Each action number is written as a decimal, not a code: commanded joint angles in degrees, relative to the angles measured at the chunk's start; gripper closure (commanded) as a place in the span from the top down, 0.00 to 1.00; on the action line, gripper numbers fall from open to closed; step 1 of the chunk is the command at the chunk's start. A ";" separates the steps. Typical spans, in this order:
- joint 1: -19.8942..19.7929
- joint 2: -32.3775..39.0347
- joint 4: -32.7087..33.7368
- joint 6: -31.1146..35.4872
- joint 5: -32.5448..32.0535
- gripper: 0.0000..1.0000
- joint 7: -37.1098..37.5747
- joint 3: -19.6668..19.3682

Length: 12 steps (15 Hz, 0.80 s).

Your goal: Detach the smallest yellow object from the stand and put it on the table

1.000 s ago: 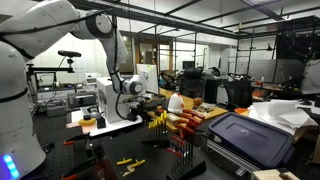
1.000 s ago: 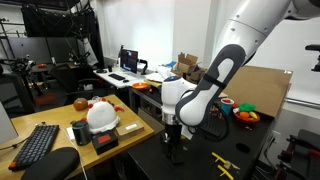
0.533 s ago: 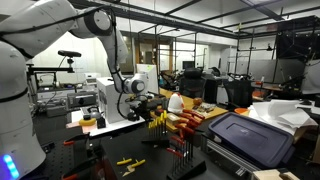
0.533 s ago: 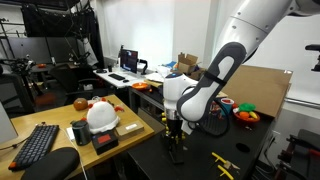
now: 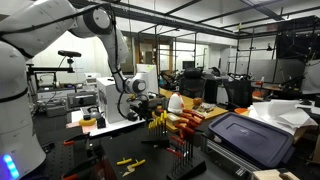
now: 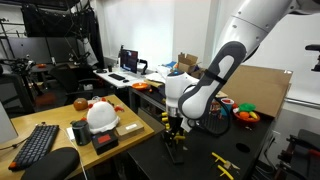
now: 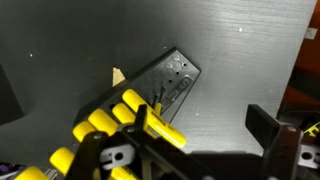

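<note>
Several yellow-handled screwdrivers [image 7: 105, 125] stand in a black stand [image 7: 172, 78] at the left of the wrist view. I cannot tell which one is smallest. My gripper [image 7: 205, 125] is open above the dark table. Its left finger sits among the yellow handles, and one handle [image 7: 165, 134] lies just inside that finger. The right finger is over bare table. In both exterior views my gripper [image 5: 150, 108] [image 6: 173, 128] hangs low over the yellow handles [image 5: 157, 120] of the stand [image 6: 176, 150].
Orange-handled screwdrivers [image 5: 185, 122] fill a separate stand next to the yellow-handled ones. Yellow-handled tools [image 5: 126, 161] [image 6: 223, 160] lie loose on the dark table. A dark plastic bin [image 5: 250, 140] stands nearby. A white helmet [image 6: 102, 116] and a keyboard [image 6: 38, 146] sit on a side desk.
My gripper has shifted slightly sideways, closer to the yellow handles. It stays open. The tools on the stand have not moved.
</note>
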 commanded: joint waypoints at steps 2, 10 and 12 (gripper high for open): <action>-0.40 -1.04 -1.28 -0.25 -0.78 1.00 0.03 -0.22; -3.89 0.57 -0.09 -0.22 -0.29 1.00 -4.74 1.68; -4.96 0.96 0.14 -0.22 -0.27 1.00 -6.42 2.24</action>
